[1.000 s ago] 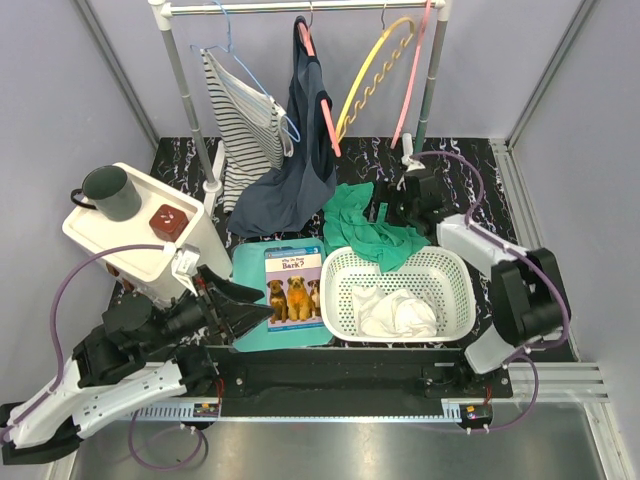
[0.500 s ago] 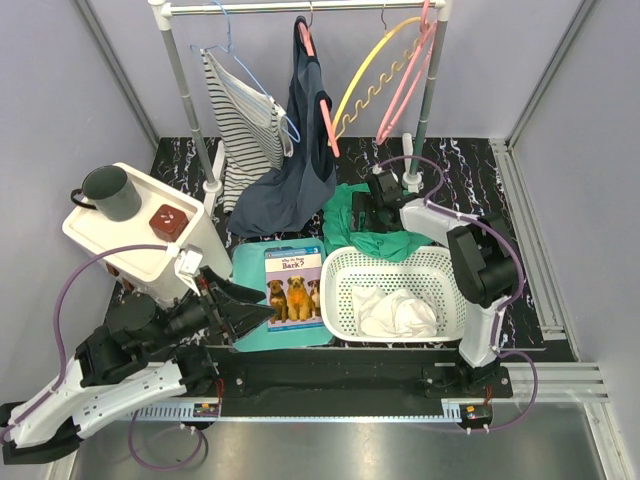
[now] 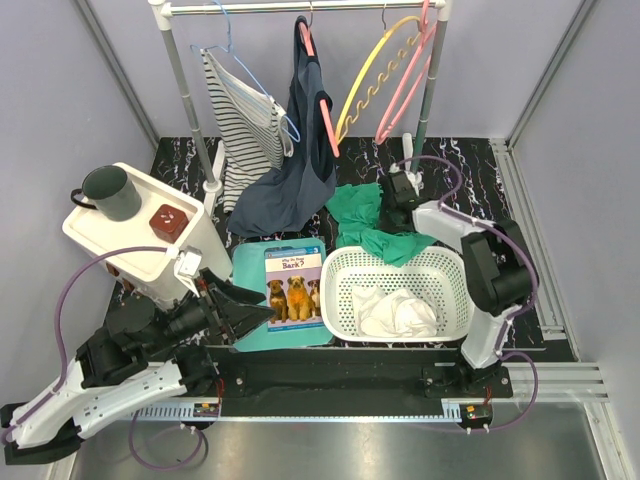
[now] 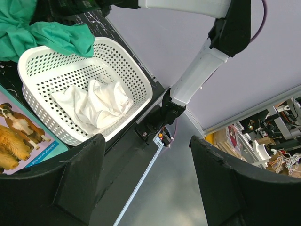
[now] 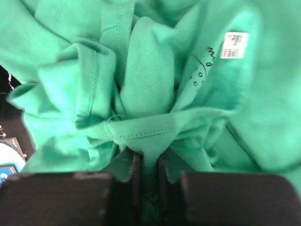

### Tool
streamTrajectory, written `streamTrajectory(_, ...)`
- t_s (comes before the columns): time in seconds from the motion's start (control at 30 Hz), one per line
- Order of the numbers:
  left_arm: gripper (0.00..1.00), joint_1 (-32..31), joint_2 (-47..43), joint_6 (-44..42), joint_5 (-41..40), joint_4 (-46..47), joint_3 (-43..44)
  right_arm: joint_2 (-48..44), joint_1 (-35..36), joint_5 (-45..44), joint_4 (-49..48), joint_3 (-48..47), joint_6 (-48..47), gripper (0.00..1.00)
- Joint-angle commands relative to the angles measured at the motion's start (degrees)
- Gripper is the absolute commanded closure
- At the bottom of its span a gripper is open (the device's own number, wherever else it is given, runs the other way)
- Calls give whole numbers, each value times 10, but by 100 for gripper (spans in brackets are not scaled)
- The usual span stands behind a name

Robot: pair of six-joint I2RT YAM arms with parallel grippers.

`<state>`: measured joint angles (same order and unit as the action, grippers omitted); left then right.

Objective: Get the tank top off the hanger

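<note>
Green cloth fills the right wrist view: the green tank top (image 5: 141, 70) is bunched up, and the right tool (image 5: 146, 162) is clenched on a fold of it, with fabric pinched in the thin gap between its jaws. From above, the right tool (image 3: 400, 190) sits low at the back of the bench (image 3: 470, 170). The tank top (image 3: 372, 222) lies crumpled on the bench, its near end draped over the far rim of the white basket (image 3: 440, 253).

On the rail, the yellow hanger (image 3: 365, 75) and pink hanger (image 3: 410, 85) hang bare, so I judge the removal itself done. All that looks left is to lift the garment over the basket and let go.

Its long axis runs diagonally, from back-left beside the dark hanging garment (image 3: 295, 180) to front-right over the basket rim. I cannot tell straps from hem, though a white label (image 5: 236, 44) faces the wrist camera.

My left tool (image 3: 240, 310) is released, with its jaws wide apart and nothing in them, well away by the dog book (image 3: 293, 285).
</note>
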<state>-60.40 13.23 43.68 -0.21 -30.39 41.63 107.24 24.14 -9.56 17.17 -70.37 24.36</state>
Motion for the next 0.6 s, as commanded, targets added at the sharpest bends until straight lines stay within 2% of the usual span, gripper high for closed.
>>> streamTrajectory(0.0, 23, -2, -13, 6, -1, 17, -1, -140, -30, -37, -13, 29, -12, 100)
streamTrajectory(0.13, 23, -2, -13, 5, -1, 18, -1, -270, -35, -63, -6, 67, -27, 100)
streamTrajectory(0.4, 23, -2, -4, -17, -15, 18, 9, -543, -34, 32, 93, 74, -28, 100)
streamTrajectory(0.57, 23, -2, 1, -28, -18, 18, 13, -672, -34, 78, 174, 56, -5, 100)
